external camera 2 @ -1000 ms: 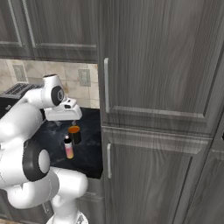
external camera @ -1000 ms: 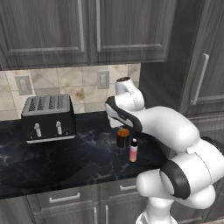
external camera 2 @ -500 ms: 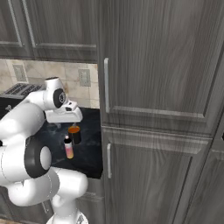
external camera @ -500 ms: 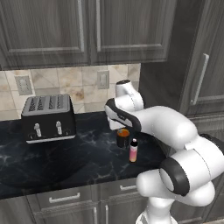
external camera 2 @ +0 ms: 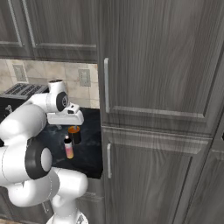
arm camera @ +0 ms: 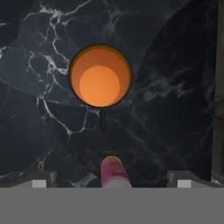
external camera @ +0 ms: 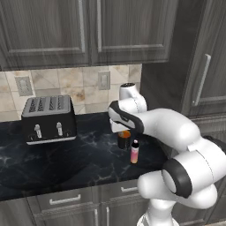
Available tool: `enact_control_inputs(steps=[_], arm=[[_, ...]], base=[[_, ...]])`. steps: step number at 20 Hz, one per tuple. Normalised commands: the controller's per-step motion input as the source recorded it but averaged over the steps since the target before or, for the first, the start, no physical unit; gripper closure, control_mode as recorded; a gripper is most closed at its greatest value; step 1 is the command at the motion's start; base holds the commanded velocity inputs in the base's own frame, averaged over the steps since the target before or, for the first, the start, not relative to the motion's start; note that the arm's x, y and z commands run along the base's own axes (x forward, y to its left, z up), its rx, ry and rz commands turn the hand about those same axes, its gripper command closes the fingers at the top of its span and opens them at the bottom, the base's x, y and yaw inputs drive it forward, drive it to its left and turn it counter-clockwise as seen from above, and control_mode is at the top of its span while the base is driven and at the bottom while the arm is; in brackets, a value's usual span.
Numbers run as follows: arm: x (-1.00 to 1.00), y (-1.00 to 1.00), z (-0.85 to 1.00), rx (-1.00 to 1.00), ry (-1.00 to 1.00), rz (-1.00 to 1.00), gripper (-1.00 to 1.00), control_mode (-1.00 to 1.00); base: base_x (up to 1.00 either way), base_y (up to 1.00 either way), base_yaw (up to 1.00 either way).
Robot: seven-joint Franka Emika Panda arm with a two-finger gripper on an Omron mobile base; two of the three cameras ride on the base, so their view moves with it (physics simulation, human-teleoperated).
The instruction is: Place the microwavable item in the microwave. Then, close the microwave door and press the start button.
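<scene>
Microwavable item [arm camera: 100, 76] stands upright near the surface's [external camera: 66, 161] right edge; claw [arm camera: 109, 179] hangs above, open, positioned for grasping.

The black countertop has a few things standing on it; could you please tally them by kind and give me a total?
Toaster: 1
Cup with orange top: 1
Pink-orange bottle: 1
Total: 3

Base views flank arm, share counter [external camera: 66, 159]; hand view looks straight down, close.
</scene>
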Motion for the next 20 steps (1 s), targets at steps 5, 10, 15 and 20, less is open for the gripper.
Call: enact_control_inputs(steps=[5,10,15,20], arm=[[0.0,0.0,-0.06,0.0,0.0,0.01,-1.0,-1.0],[0.0,0.0,-0.05,0.0,0.0,0.01,-1.0,-1.0],[0.0,0.0,-0.06,0.0,0.0,0.01,-1.0,-1.0],[0.0,0.0,-0.01,0.01,0.0,0.0,-1.0,-1.0]], base=[[0.0,0.0,0.0],[0.0,0.0,0.0],[0.0,0.0,0.0],[0.0,0.0,0.0]])
